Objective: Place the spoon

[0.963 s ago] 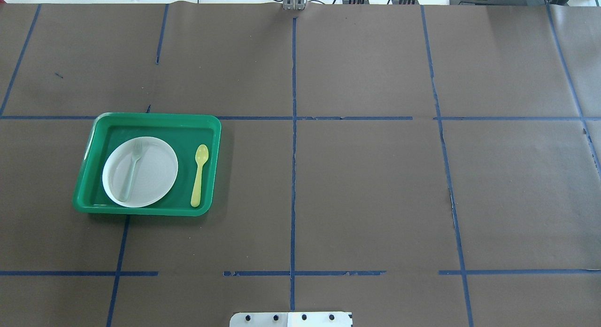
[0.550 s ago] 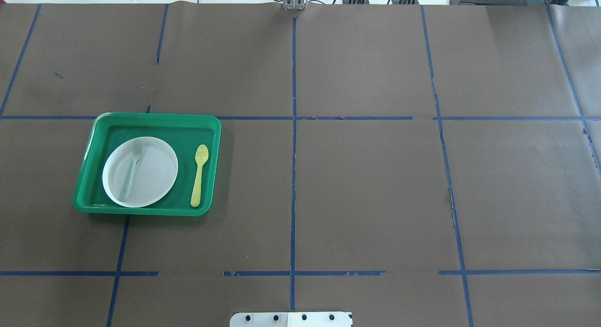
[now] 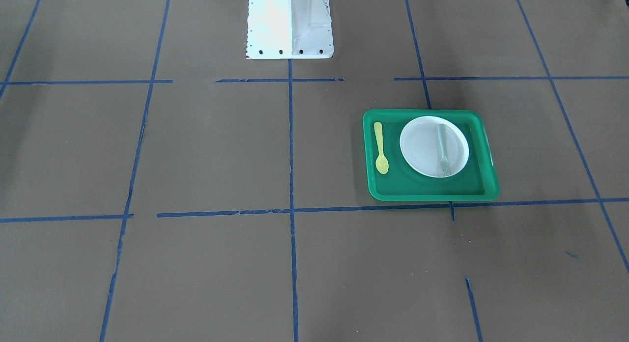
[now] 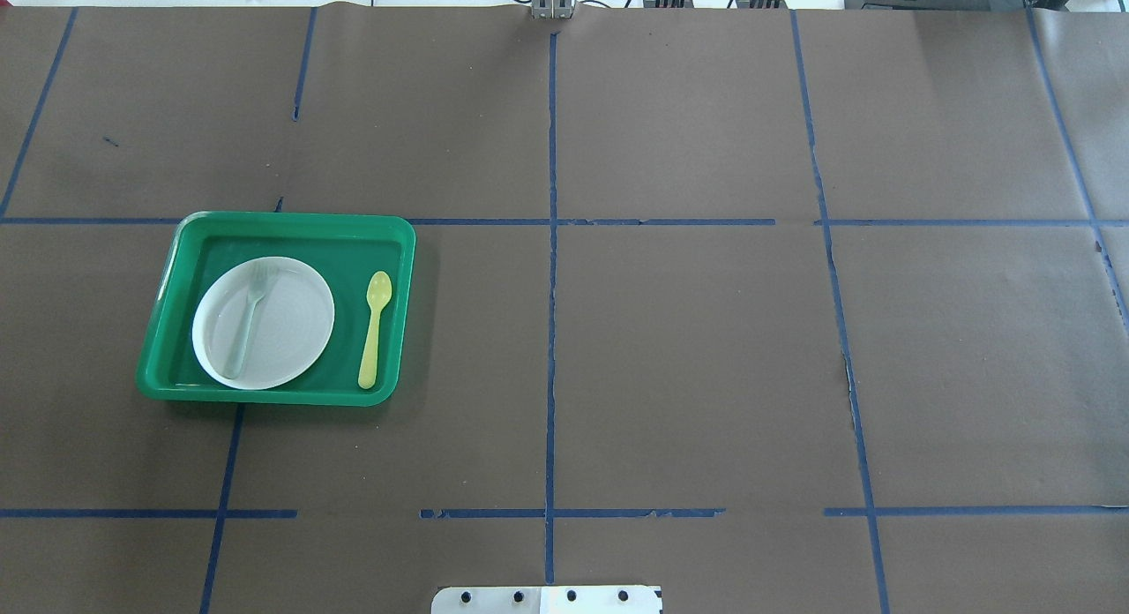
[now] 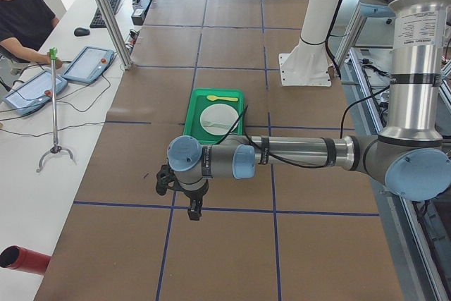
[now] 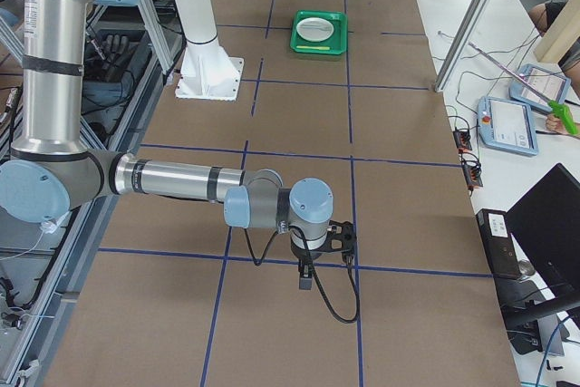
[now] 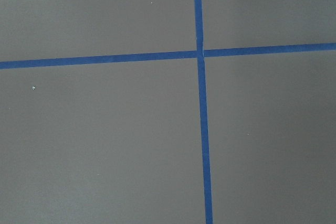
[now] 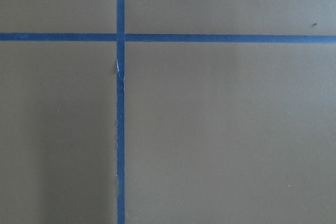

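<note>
Seen only from the table ends, the left gripper (image 5: 192,211) and right gripper (image 6: 305,280) hang above the table (image 4: 706,349); whether their fingers are spread or closed cannot be told. A green tray (image 4: 265,396) holds a white plate (image 4: 295,318) carrying a fork (image 4: 248,317). The spoon (image 4: 374,329) lies in the tray beside the plate, well apart from both grippers.

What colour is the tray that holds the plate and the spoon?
The tray is bright green; it shows best in the overhead exterior view.
</note>
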